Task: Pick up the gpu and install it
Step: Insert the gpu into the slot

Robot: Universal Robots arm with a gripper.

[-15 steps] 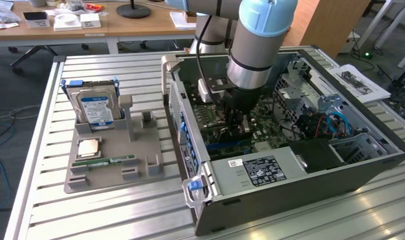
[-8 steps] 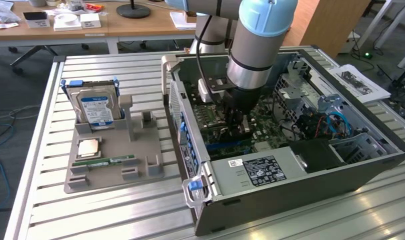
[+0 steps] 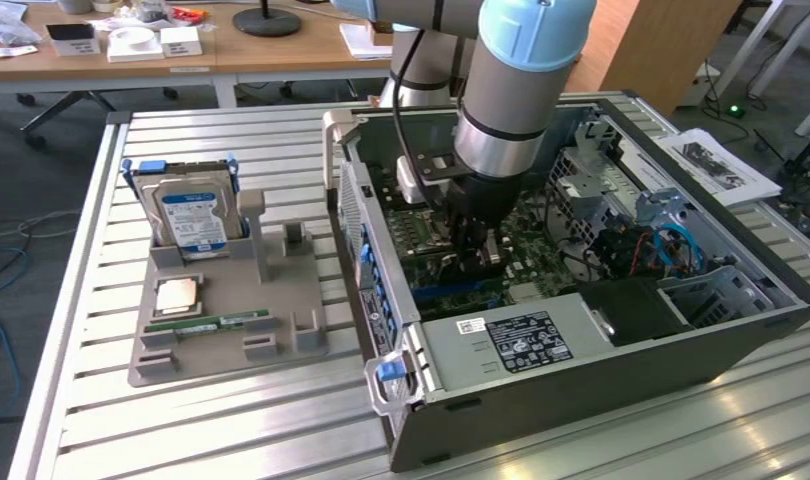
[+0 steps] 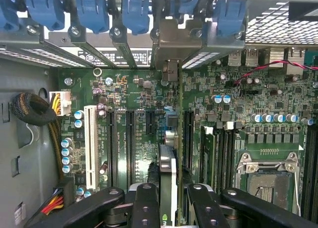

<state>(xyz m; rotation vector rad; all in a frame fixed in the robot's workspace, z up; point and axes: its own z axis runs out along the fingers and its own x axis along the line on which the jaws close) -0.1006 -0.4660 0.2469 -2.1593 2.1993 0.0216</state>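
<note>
Black gripper point(image 4: 171, 193) clamped on the gpu point(image 4: 168, 176) — card sits edge-on between the fingers point(image 4: 145, 203), over the motherboard point(image 4: 139, 94) slots in the wrist view. Exterior view adds the arm point(image 3: 512, 90) reaching into the case point(image 3: 619, 390), hard drive point(image 3: 192, 215) outside on its tray point(image 3: 218, 352).

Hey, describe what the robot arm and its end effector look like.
The arm is a silver-grey tube with a light blue joint cap and a black cable running beside it. A pale boxy module sits at the wrist. The end effector is black, its linked fingers studded with round pins.
</note>
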